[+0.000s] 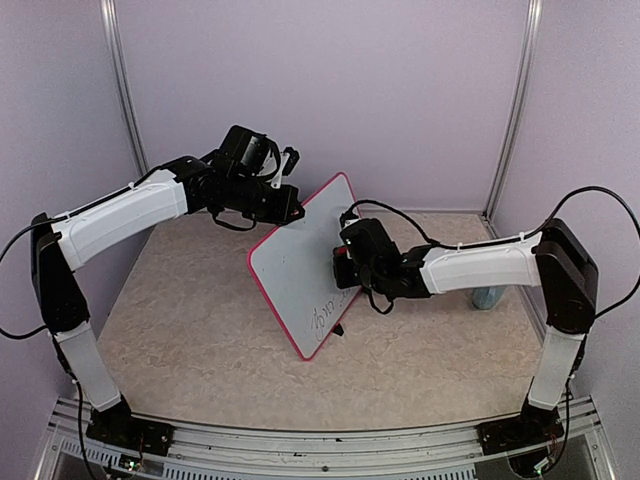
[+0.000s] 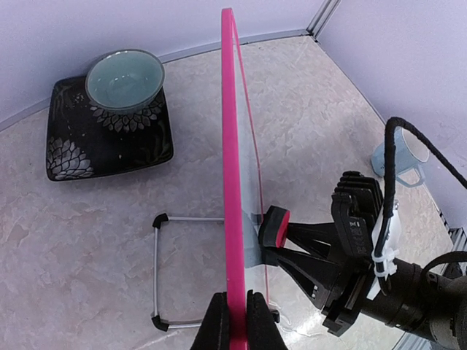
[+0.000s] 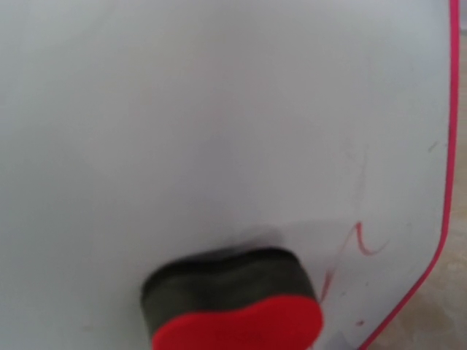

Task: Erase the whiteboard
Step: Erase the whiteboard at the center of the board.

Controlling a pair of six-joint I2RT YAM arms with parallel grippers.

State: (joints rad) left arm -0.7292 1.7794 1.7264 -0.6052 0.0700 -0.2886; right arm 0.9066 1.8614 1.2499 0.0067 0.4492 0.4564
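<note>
While my left hand [image 1: 285,207] pinches the pink top edge of the whiteboard [image 1: 290,265] about midway between its 12 o'clock and 9 o'clock corners, fingers closed tight on the frame, the board stands tilted on its lower edge near the middle of the counter [image 1: 180,330]. Its white face is turned toward my right arm. My right hand [image 1: 345,265] reaches in from the 3 o'clock side, gripping the eraser [image 2: 275,227]. The eraser's dark pad lies against the face, roughly midway along the board's right-hand edge.

From above, the upper and middle parts of the face look clean, with no marks that I can make out. The dark writing [image 1: 320,318] shows only at the 6 o'clock end, close to the bottom corner and below where the eraser sits. In my right wrist view a thin red stroke [image 3: 363,244] runs just to the 3 o'clock side of the eraser, near the curve of the frame. That view is blurred, so it may be leftover ink or only a smear.

I judge the job well under way but not finished. Most of the face seems wiped. What is left is the strip toward the lower corner, which calls for the eraser to travel down toward 6 o'clock while my left hand steadies the frame.
</note>
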